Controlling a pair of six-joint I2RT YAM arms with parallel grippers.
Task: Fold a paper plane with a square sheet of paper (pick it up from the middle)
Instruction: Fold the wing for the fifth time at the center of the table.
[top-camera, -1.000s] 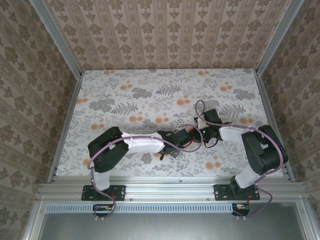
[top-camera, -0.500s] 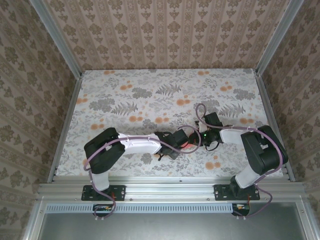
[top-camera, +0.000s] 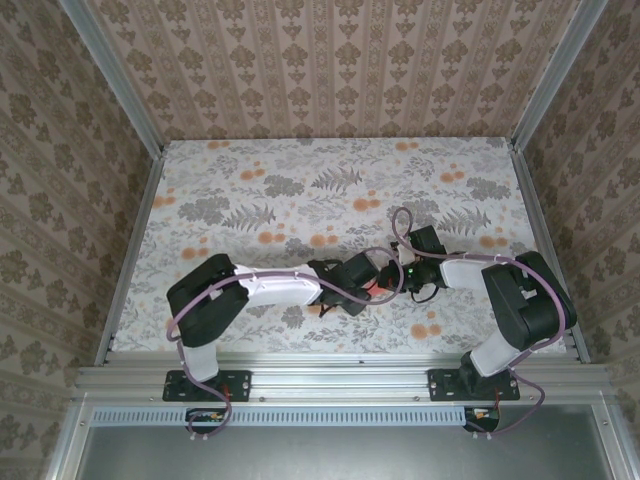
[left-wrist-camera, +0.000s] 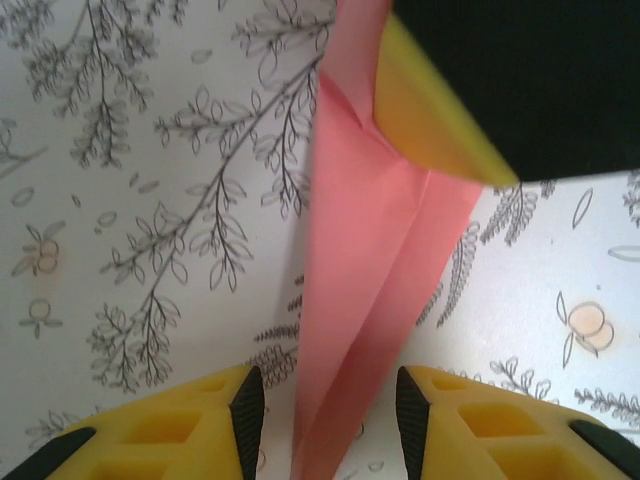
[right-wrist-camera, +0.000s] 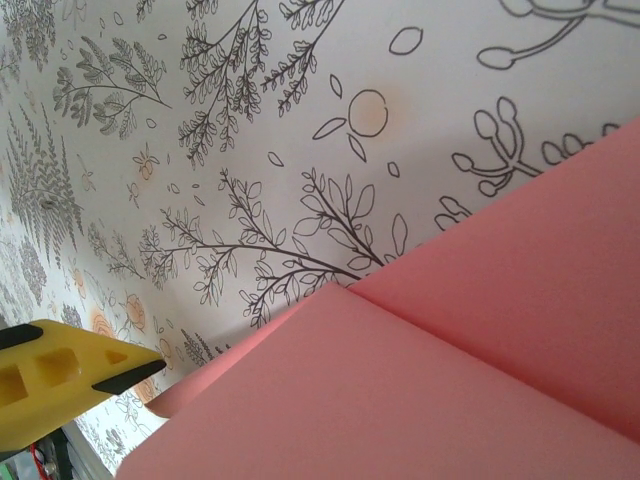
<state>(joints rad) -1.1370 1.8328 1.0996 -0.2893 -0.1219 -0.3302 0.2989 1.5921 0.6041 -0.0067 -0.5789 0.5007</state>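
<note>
The square sheet of paper is folded into a slim salmon-pink paper plane (left-wrist-camera: 365, 260) with a lengthwise ridge. It is held low over the table where the two arms meet (top-camera: 378, 291). My left gripper (left-wrist-camera: 328, 400) is open. The plane's narrow end passes between its black pads (left-wrist-camera: 247, 408) with a gap on each side. A yellow finger (left-wrist-camera: 430, 120) of my right gripper (top-camera: 393, 281) presses on the plane's wider end, so that gripper is shut on it. In the right wrist view the pink paper (right-wrist-camera: 430, 390) hides my own jaws, and a left-gripper finger (right-wrist-camera: 60, 380) shows at the lower left.
The table (top-camera: 300, 190) wears a cloth printed with grey leaves and small orange flowers. Patterned walls with metal posts close in the back and both sides. Purple cables (top-camera: 398, 225) loop over both wrists.
My left gripper's jaws have opened off the paper plane, and the left arm has drawn slightly back. The right gripper stays shut on the plane in much the same place.
</note>
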